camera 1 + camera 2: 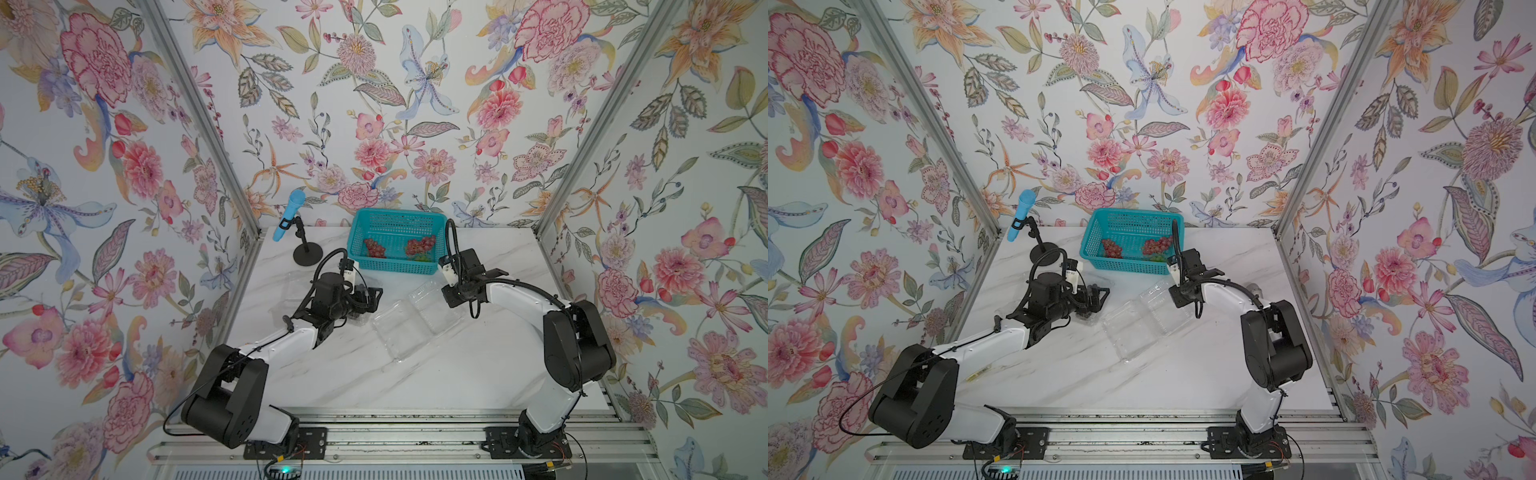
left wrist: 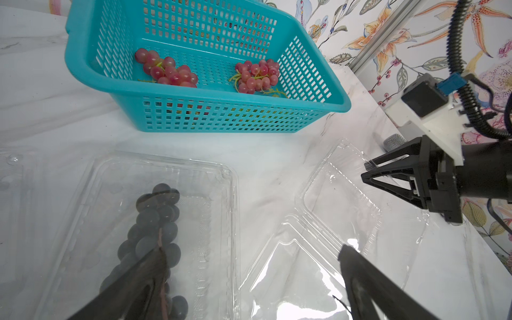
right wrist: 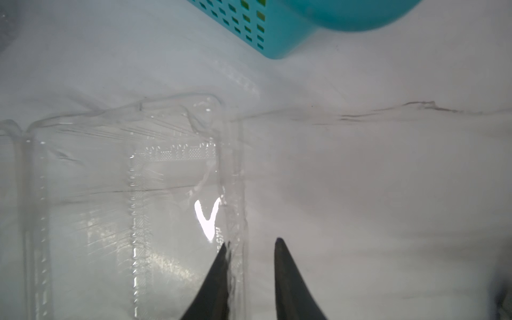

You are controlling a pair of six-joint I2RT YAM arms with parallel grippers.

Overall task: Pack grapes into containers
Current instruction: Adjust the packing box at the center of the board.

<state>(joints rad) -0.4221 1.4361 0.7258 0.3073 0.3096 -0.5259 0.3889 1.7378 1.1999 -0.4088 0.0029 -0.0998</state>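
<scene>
Plastic, black and matte, forms the tapering prongs of the right gripper (image 3: 252, 242). They stand a narrow gap apart astride the thin upright side wall of the open container (image 3: 133, 194). One prong touches that wall and the other sits just outside it over bare table, so nothing looks pinched in the right wrist view. The left gripper (image 2: 250, 249) is spread wide and holds nothing, with one prong above the dark grapes (image 2: 158, 221) and the other above the open container's near half. Those grapes are round, dusky purple-black and strung on a brownish stem. They lie inside a second container (image 2: 205, 194), which is clear, glossy and rectangular with rounded corners. Beyond both sits the teal basket (image 2: 221, 116), rigid and pierced with rectangular holes, holding two bunches of shiny pink red grapes (image 2: 169, 70) on pale green stems. The table (image 1: 374, 374) is white with grey marble veining. Only the left wrist view shows the dark bunch plainly; in both top views the left arm largely hides it. The top views show the open container as two joined trays between the arms, and a blue microphone (image 1: 289, 220) on a black stand beside the basket. Both wrist views show the ribbed embossing in the clear plastic.
</scene>
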